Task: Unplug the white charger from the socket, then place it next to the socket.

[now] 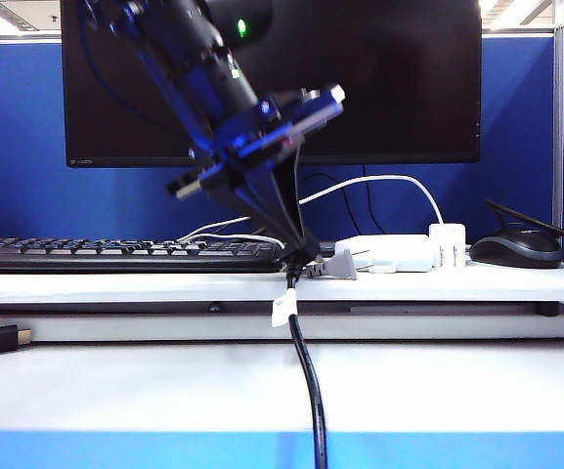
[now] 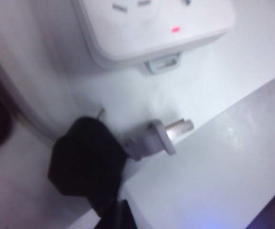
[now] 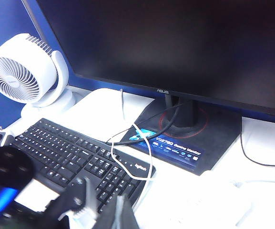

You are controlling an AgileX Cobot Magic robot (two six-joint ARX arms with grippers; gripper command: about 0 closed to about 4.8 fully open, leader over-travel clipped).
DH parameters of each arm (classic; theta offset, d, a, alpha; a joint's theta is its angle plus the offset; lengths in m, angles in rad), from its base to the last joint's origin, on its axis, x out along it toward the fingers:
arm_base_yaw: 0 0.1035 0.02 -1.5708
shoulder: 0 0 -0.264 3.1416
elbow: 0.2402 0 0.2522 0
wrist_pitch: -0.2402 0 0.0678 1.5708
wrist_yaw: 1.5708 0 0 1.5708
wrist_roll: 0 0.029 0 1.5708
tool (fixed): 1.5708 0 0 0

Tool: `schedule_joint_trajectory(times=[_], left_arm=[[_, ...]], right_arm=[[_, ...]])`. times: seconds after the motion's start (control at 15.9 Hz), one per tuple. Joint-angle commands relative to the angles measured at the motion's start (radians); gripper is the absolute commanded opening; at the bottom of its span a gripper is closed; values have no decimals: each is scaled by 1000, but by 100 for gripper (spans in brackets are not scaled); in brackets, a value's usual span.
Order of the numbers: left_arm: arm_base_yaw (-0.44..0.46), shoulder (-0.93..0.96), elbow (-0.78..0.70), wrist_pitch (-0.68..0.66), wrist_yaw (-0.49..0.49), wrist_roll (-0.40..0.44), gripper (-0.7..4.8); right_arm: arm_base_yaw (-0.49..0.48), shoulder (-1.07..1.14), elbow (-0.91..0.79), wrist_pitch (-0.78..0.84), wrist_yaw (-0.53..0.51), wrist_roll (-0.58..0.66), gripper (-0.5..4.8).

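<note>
White desk (image 1: 115, 283), blue partition (image 1: 18, 147); charger (image 1: 447, 244) upright at socket (image 1: 384, 252). L gripper (image 1: 262, 147) above desk, opening unclear; R gripper out of view, closed.

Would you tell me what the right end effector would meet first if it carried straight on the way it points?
Probably the black monitor: the shut right end effector aims nearly level over the keyboard, though depth is unclear. The left end effector hovers before the monitor.
</note>
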Motion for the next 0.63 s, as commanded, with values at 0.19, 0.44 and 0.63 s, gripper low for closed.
schedule_joint_trajectory(times=[0.19, 0.44, 0.63], left_arm=[[-1, 71, 2, 93, -68, 0, -5], [0, 82, 2, 180, -129, 1, -5], [13, 84, 2, 272, -173, 2, -5]], right_arm=[[0, -5, 5, 9, -5, -3, -8], [0, -5, 5, 8, -5, -2, -8], [0, -5, 5, 5, -8, -2, -8]])
